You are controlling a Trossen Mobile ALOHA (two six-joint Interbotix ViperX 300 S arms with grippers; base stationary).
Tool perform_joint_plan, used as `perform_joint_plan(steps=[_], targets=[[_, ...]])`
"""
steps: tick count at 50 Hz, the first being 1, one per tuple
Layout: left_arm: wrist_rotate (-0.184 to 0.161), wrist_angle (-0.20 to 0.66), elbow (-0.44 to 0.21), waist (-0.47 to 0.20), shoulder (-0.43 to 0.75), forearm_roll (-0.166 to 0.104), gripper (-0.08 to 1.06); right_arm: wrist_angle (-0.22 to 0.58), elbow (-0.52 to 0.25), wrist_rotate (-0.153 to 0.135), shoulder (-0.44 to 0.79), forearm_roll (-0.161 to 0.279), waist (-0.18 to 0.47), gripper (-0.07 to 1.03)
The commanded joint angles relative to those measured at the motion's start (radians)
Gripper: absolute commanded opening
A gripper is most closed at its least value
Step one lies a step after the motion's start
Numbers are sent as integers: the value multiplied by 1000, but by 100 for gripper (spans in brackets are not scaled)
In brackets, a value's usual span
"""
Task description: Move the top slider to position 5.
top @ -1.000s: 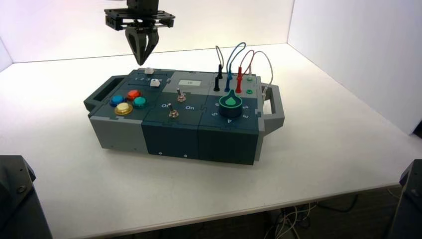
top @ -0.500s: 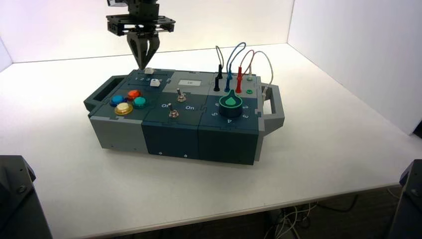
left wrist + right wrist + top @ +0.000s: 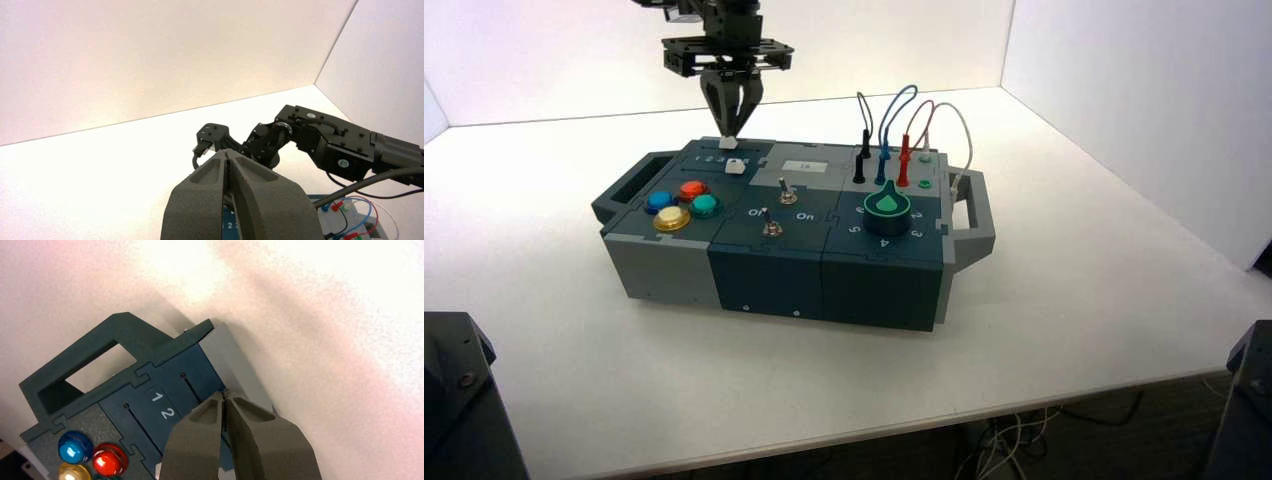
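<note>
You have your right gripper (image 3: 729,133) over the far left part of the dark box (image 3: 769,255), its dark, tapered fingers clenched together, with nothing seen between the tips. Just at these tips is the top slider, a small, blocky knob of plain white (image 3: 728,144), on the far slot; if they touch it, I cannot tell. Nearer to you sits another white blocky knob (image 3: 736,166). Your left gripper (image 3: 226,152) waits clenched, away from the box.
</note>
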Motion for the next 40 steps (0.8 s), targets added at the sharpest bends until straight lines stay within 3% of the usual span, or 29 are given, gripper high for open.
perform_joint_plan(steps=[1,40], targets=[[3,-11,-23,11,5,3,-3,2,-34,0,-26,5,3,-2],[3,-12,-25,11,5,3,-3,58,-91,9,-17,6,11,-2]])
